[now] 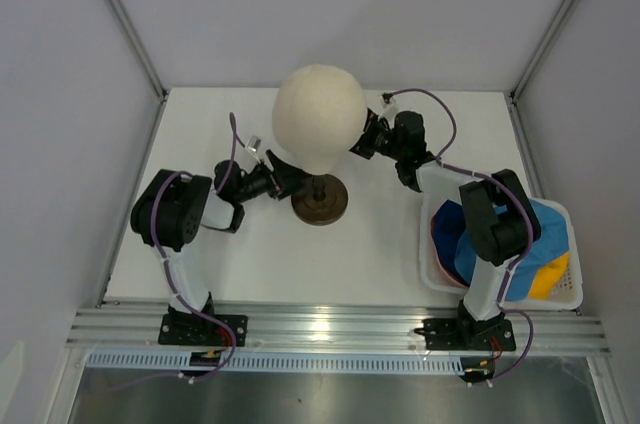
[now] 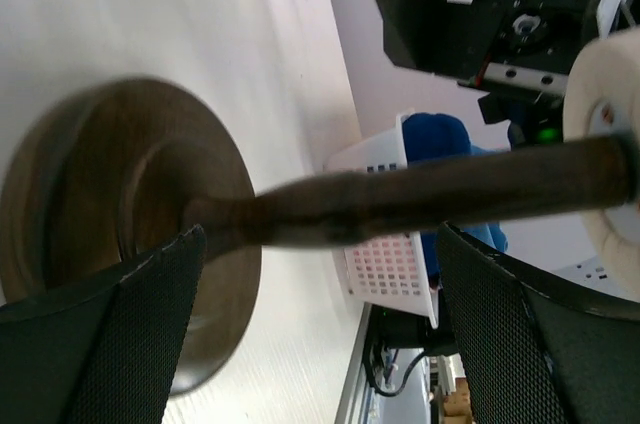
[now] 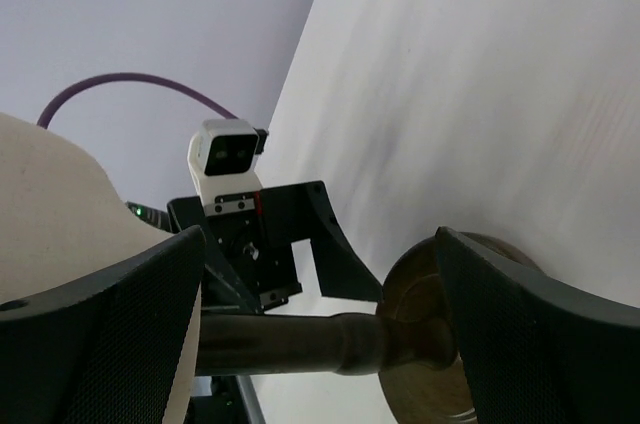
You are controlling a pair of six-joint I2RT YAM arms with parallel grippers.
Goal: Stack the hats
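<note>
The hats lie piled in a white mesh basket [image 1: 432, 274] at the right: a dark navy one [image 1: 458, 236], a light blue one [image 1: 552, 229], a yellow one [image 1: 546, 280] and a pink edge [image 1: 437, 244]. The navy hat [image 2: 438, 140] also shows in the left wrist view. My left gripper [image 1: 287, 181] [image 2: 320, 234] is open, its fingers either side of the mannequin stand's dark stem [image 2: 400, 199]. My right gripper [image 1: 361, 141] [image 3: 320, 239] is open at the same stem [image 3: 300, 339] from the opposite side, under the head. Neither gripper holds a hat.
The cream mannequin head [image 1: 318, 114] stands mid-table on a dark round base [image 1: 321, 203] [image 2: 110, 244] [image 3: 440, 344], between the two grippers. The basket [image 2: 385, 249] sits at the table's right front, beside the right arm. White walls enclose the table.
</note>
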